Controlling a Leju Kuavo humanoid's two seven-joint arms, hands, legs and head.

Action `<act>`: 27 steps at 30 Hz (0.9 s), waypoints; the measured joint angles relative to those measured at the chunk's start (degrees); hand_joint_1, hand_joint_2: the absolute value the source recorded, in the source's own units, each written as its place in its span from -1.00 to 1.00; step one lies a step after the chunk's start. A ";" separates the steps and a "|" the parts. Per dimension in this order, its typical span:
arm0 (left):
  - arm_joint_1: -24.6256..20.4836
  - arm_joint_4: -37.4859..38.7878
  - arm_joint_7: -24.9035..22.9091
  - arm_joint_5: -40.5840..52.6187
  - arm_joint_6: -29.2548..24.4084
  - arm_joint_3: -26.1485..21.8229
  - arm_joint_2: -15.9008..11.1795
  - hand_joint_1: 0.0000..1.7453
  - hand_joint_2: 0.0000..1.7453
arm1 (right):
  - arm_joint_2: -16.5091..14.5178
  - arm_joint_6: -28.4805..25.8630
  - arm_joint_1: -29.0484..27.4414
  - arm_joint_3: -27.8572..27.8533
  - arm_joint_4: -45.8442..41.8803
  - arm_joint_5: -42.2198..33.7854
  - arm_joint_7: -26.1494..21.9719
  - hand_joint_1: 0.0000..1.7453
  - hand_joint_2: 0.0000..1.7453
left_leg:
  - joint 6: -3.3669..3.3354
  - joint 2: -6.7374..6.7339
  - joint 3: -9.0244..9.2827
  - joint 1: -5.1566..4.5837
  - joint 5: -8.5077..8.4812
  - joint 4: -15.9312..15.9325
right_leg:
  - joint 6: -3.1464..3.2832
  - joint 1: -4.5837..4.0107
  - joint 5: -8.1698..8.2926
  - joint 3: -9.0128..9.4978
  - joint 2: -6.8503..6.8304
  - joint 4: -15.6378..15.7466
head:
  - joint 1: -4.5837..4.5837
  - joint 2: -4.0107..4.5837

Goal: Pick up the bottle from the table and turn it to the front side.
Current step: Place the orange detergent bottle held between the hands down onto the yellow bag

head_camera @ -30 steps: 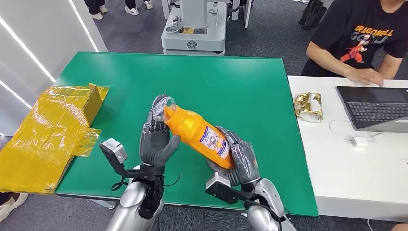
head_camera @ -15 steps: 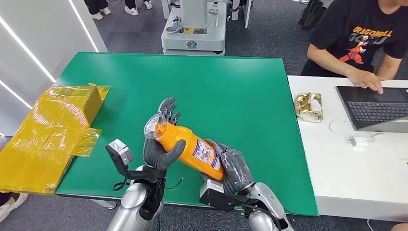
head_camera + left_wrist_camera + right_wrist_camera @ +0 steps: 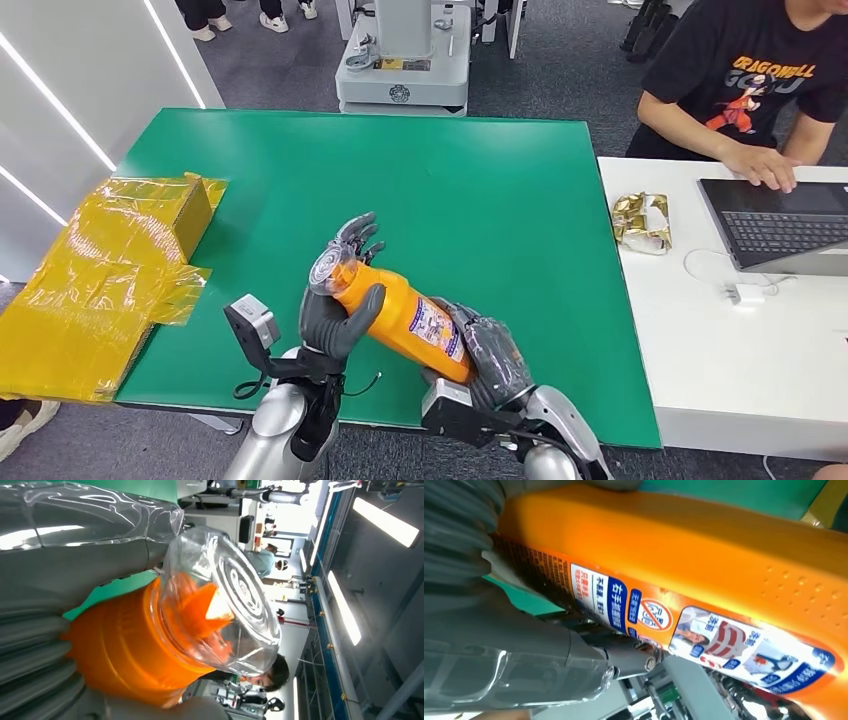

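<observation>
The orange bottle (image 3: 402, 312) is held off the green table (image 3: 480, 180), lying tilted across the space between both hands near the table's front edge. Its clear cap (image 3: 328, 268) end is resting in the left hand (image 3: 338, 305), whose thumb is wrapped over the neck while the fingers are spread behind the cap. The base end is clasped by the right hand (image 3: 490, 352), whose fingers are closed around the lower body. In the left wrist view the cap (image 3: 225, 600) is seen close up against the grey thumb.

The pick-up is judged to be done, since no part of the bottle is resting on the table. The turning is judged to be in hand but unfinished: a printed label (image 3: 436, 326) with small text and pictures is turned upward, and whether this is the front face cannot be told. What is left is thought to be a further roll of the bottle between the hands.

A yellow wrapped box (image 3: 110, 270) lies at the table's left side, and a person (image 3: 745, 80) is seated at a laptop (image 3: 780, 225) on the white desk beside it.
</observation>
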State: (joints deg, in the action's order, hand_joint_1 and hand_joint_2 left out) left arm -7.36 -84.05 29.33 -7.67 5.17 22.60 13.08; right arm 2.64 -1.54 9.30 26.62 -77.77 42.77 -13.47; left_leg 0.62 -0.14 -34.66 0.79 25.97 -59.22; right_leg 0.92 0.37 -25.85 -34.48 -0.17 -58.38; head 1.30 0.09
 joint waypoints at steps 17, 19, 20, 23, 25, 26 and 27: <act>0.30 -0.32 0.37 0.06 -0.53 0.00 0.92 1.00 1.00 | -0.17 -4.51 -0.25 -0.25 0.10 1.53 -0.63 -0.20 1.00 | 0.00 0.04 -0.05 0.00 0.00 0.00 | 0.00 0.00 0.00 0.00 -0.04 0.00 | 0.01 0.00; 0.27 -0.32 0.55 0.05 -0.66 0.00 1.04 1.00 1.00 | -0.44 -6.08 -0.49 -0.14 0.10 1.92 -0.54 -1.00 1.00 | 0.00 0.05 -0.05 0.00 0.00 0.00 | 0.00 0.00 0.00 0.00 -0.05 0.00 | 0.01 0.00; 0.27 -0.32 0.57 0.07 -0.86 -0.02 1.07 1.00 1.00 | -0.60 -6.73 -0.59 -0.11 0.09 1.90 -0.50 -1.00 1.00 | 0.00 0.04 -0.05 0.00 0.00 0.00 | 0.00 0.00 0.00 0.00 -0.05 0.00 | 0.01 0.00; 0.28 -0.32 0.59 -0.07 -1.98 -0.52 1.09 1.00 1.00 | -1.16 -9.76 -0.78 -0.10 -0.05 1.04 -0.78 -1.00 1.00 | 0.00 0.04 -0.05 0.01 0.00 0.00 | 0.00 0.00 0.00 -0.01 -0.04 0.00 | 0.01 0.00; 0.40 -0.32 0.53 -0.77 -2.69 -1.07 1.04 1.00 1.00 | -1.65 -12.66 -0.86 -0.13 -0.43 -0.20 -1.29 -1.00 1.00 | 0.00 0.04 -0.04 0.01 0.00 0.00 | 0.00 0.00 0.00 -0.02 -0.04 -0.01 | 0.01 0.00; 0.48 -0.32 0.50 -1.33 -2.96 -1.26 1.03 1.00 1.00 | -1.90 -14.06 -0.87 -0.14 -0.72 -0.97 -1.55 -1.00 1.00 | 0.00 0.04 -0.04 0.01 0.00 0.00 | 0.00 0.00 0.00 -0.02 -0.04 -0.01 | 0.01 0.00; 0.56 -0.32 0.48 -1.90 -3.20 -1.36 1.01 1.00 1.00 | -2.17 -15.36 -0.87 -0.14 -1.01 -1.77 -1.81 -1.00 1.00 | 0.00 0.03 -0.04 0.01 0.00 0.00 | 0.00 0.00 0.00 -0.02 -0.03 -0.01 | 0.01 0.00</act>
State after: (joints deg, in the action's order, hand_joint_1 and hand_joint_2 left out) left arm -6.81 -84.37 29.81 -9.58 1.97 21.24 14.09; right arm 0.48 -16.90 8.43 26.48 -78.78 40.99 -15.28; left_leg 0.62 -0.10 -34.71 0.80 25.96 -59.22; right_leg 0.92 0.36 -25.86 -34.51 -0.20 -58.38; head 1.31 0.09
